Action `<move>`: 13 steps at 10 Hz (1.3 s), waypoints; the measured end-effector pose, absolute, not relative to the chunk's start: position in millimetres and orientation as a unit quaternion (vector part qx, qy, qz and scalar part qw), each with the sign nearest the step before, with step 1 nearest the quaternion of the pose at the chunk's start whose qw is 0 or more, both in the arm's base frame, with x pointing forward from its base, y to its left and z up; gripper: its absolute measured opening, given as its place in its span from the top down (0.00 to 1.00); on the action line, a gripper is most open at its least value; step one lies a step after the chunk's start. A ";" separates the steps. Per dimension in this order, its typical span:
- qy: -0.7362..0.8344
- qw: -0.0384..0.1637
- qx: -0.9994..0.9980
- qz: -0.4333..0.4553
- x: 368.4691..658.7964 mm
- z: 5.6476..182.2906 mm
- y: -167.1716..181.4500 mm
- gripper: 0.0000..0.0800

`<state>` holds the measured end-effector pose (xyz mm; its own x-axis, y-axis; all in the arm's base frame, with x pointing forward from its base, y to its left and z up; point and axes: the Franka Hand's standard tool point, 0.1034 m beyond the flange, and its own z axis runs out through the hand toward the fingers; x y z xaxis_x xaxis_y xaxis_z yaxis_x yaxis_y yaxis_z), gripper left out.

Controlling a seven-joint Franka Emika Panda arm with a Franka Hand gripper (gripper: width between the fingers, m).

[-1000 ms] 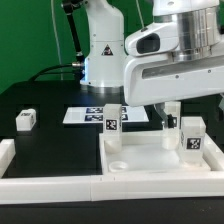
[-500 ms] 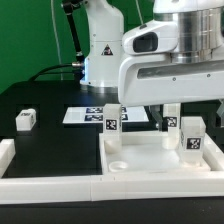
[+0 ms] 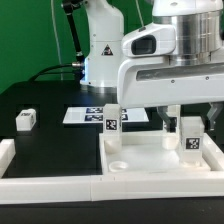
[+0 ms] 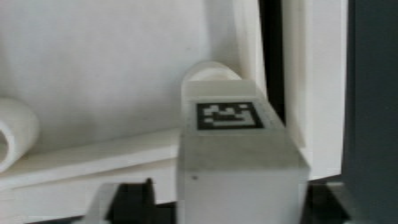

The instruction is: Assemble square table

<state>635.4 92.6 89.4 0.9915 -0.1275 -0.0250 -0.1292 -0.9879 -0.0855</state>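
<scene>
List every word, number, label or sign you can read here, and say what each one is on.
Words or numbers: none readable.
Warning triangle: on the robot base; its symbol is too blurred to read.
Black-and-white tags, patterns rather than text: on the marker board, the standing leg, the leg between the open fingers and the loose leg.

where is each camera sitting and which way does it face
exterior view: off the arm, low, facing the arm's base across the square table top; base and gripper show.
wrist view: on the wrist, looking along the gripper onto the table top; only its dark fingers show.
shared: the tagged leg block between the fingers, and the table top.
</scene>
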 end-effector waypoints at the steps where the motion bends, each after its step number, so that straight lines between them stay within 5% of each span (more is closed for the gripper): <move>1: 0.114 0.043 -0.993 0.012 635.2 89.1 92.9 0.59; 4: 0.202 0.042 -0.978 0.016 634.9 88.8 92.9 0.64; 8: 0.496 0.080 -0.864 0.016 633.5 87.7 102.4 0.64; 13: 0.674 0.075 -0.734 0.038 629.5 88.3 120.2 0.64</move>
